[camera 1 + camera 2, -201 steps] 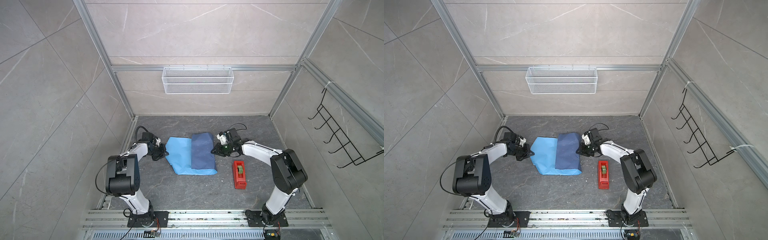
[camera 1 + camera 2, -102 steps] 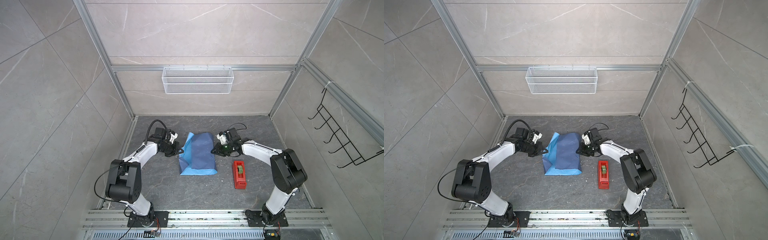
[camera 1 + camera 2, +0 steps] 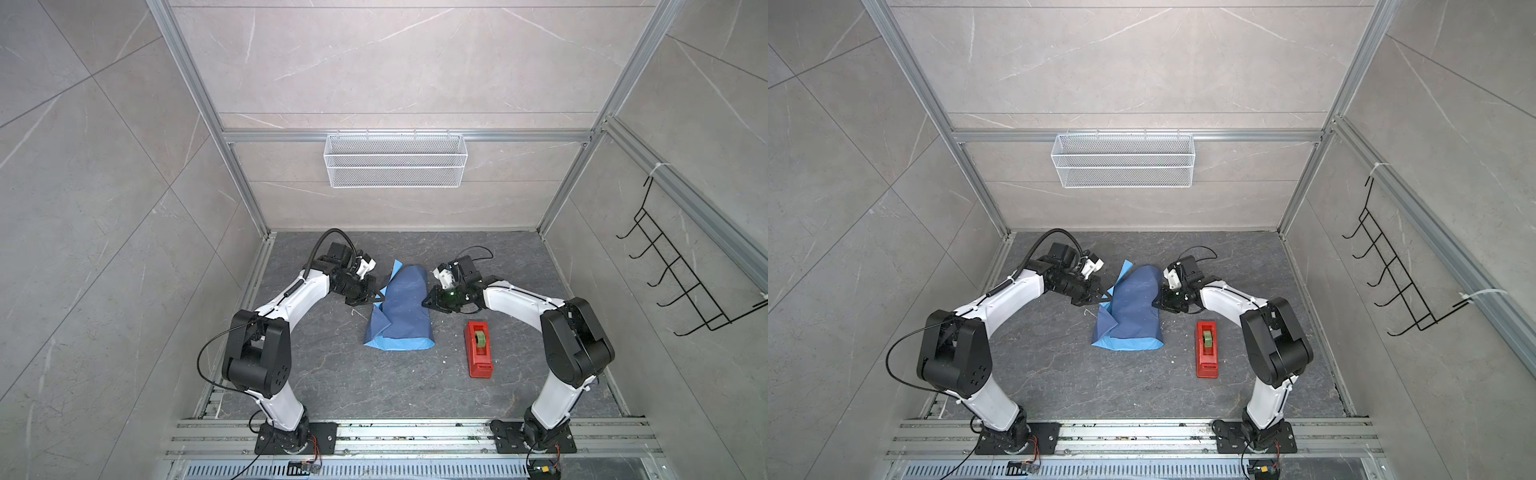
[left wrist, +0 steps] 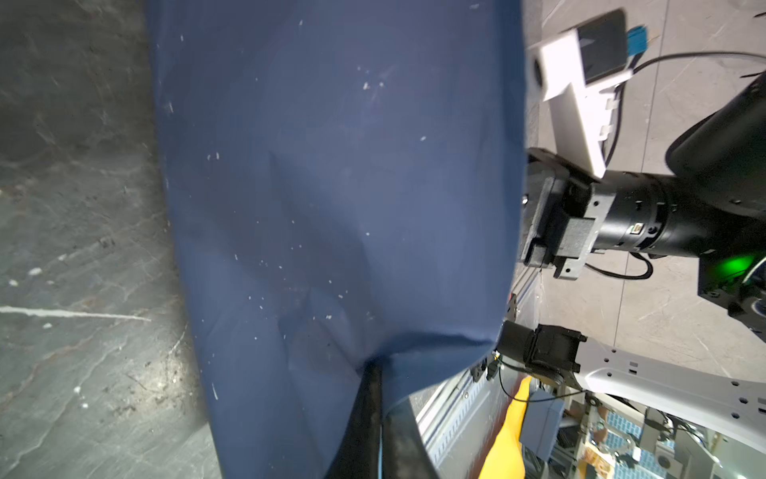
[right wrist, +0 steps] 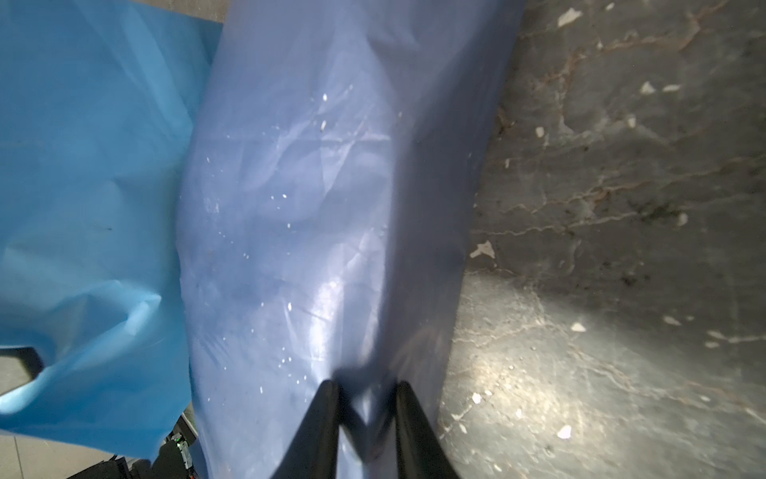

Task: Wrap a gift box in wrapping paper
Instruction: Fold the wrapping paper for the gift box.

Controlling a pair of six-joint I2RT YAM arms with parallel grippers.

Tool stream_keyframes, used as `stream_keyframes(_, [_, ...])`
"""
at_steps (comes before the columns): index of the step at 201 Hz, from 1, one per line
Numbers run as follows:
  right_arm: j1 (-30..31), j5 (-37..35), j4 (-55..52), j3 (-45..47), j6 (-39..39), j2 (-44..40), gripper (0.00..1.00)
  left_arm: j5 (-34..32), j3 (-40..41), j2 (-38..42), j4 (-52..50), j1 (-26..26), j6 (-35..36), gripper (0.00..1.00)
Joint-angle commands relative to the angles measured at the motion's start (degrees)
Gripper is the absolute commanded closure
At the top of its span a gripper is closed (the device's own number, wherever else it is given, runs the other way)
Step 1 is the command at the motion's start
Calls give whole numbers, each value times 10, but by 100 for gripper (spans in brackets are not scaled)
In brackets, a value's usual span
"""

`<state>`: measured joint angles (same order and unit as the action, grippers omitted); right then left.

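Note:
The wrapping paper [image 3: 405, 307] [image 3: 1133, 307] is draped dark side up over a mound in the middle of the floor, with a light blue strip showing along its near edge. The gift box is hidden under it. My left gripper [image 3: 380, 298] [image 3: 1108, 298] is shut on the paper's left flap, holding it up against the mound; in the left wrist view its fingertips [image 4: 379, 369] pinch the dark sheet [image 4: 331, 186]. My right gripper [image 3: 426, 302] [image 5: 364, 385] sits against the mound's right side, its jaws narrowly apart and closed on a fold of paper [image 5: 311, 228].
A red tape dispenser [image 3: 480, 349] [image 3: 1207, 349] lies on the floor to the right of the paper, near my right arm. A white wire basket [image 3: 395, 166] hangs on the back wall. A black hook rack [image 3: 681, 286] is on the right wall.
My left gripper has carried the paper's left flap up and rightward, folding the flat light blue sheet against the mound. The right arm has stayed put.

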<state>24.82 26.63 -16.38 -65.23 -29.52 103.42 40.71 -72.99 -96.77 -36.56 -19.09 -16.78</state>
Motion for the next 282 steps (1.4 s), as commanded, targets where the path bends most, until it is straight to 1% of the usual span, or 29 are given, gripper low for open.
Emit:
stream_keyframes(1, [3, -101, -87, 45, 17, 65, 75, 10, -20, -1, -28, -6, -16, 100])
stream_keyframes(13, [3, -100, -88, 45, 14, 65, 75, 21, -31, -11, -32, -10, -31, 100])
stream_keyframes(33, [3, -93, -83, 45, 12, 64, 75, 28, -45, -17, -41, -22, -33, 100])
stream_keyframes(54, [3, -98, -90, 40, 16, 68, 75, 42, -67, -39, -52, -25, -59, 100])
stream_keyframes(79, [5, -92, -88, 39, 11, 64, 75, 33, -92, -56, -65, -37, -66, 100])
stream_keyframes(106, [5, -101, -98, 36, 15, 63, 75, 37, -111, -79, -67, -55, -80, 100])
stream_keyframes(133, [5, -95, -93, 41, 9, 54, 75, 38, -125, -90, -65, -72, -85, 100])
stream_keyframes(156, [5, -100, -95, 43, 9, 53, 75, 37, -146, -119, -68, -86, -102, 100])
stream_keyframes(223, [10, -96, -95, 47, -1, 43, 75, 37, -241, -186, -108, -138, -76, 100])
stream_keyframes(258, [13, -99, -95, 48, -5, 45, 75, 36, -294, -227, -136, -145, -63, 100])
stream_keyframes(282, [19, -97, -93, 46, -5, 41, 75, 48, -308, -228, -146, -151, -46, 100])
